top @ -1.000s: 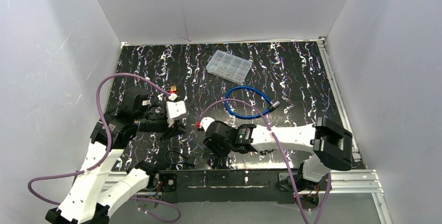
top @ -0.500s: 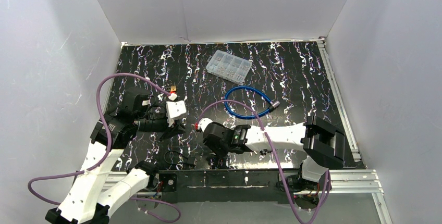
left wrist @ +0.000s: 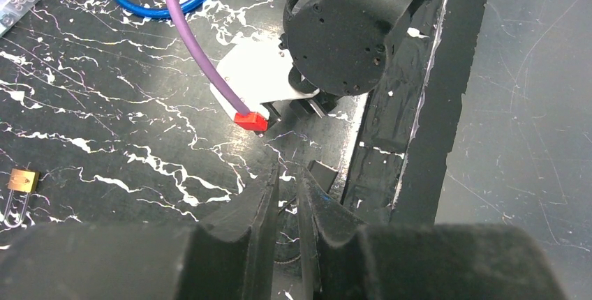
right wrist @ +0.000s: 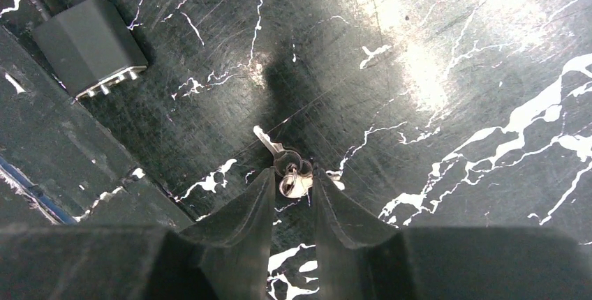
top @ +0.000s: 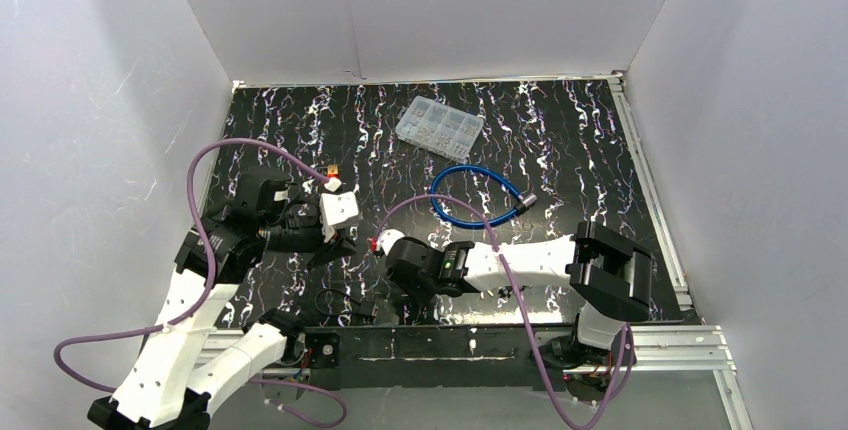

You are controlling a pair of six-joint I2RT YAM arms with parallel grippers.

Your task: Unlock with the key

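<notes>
Near edge of bench: right gripper points down at the surface. Its fingers are narrow and held just above the key bunch, not yet gripping it. The bunch lies flat on the bench, and one key blade sticks out ahead of the fingertips. In the top view the bunch is hidden under the gripper.

A black connector lies just left of the keys, close to the bench edge.

Left gripper is a little farther in, to the left. Its fingers are drawn to a narrow slit with nothing seen between them.

Brass padlock lies on the bench just beyond the left wrist, well apart from the keys.

Mid-bench: blue cable loop with a metal end piece.

Far side: clear parts box.
</notes>
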